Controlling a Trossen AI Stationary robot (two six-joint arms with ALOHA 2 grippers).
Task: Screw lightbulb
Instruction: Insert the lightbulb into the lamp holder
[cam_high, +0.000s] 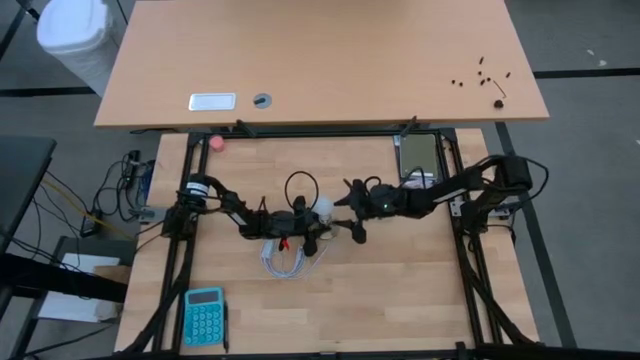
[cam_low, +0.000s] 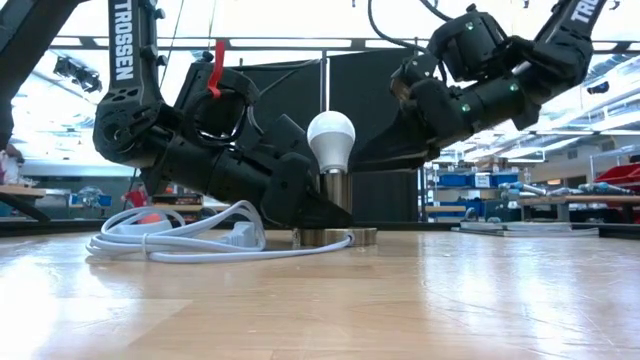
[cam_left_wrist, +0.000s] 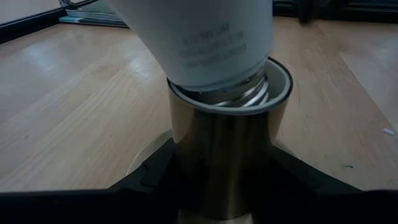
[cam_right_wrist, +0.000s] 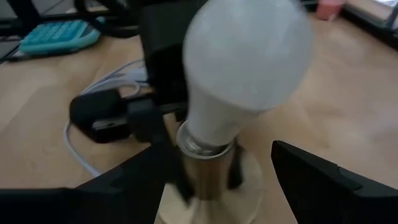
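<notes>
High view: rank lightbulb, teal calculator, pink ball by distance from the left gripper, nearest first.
1. lightbulb: right beside the left gripper, which grips the socket under it.
2. pink ball: at the table's far edge, on the left side.
3. teal calculator: near-left corner, a bit farther than the ball.

Matt frosted white lightbulb (cam_low: 331, 133) with ribbed silvery metal base; glossy brass-toned metal socket (cam_left_wrist: 224, 155); smooth pale wood desk (cam_low: 420, 300); glossy white plastic cord (cam_low: 170, 243); matt black tools.
</notes>
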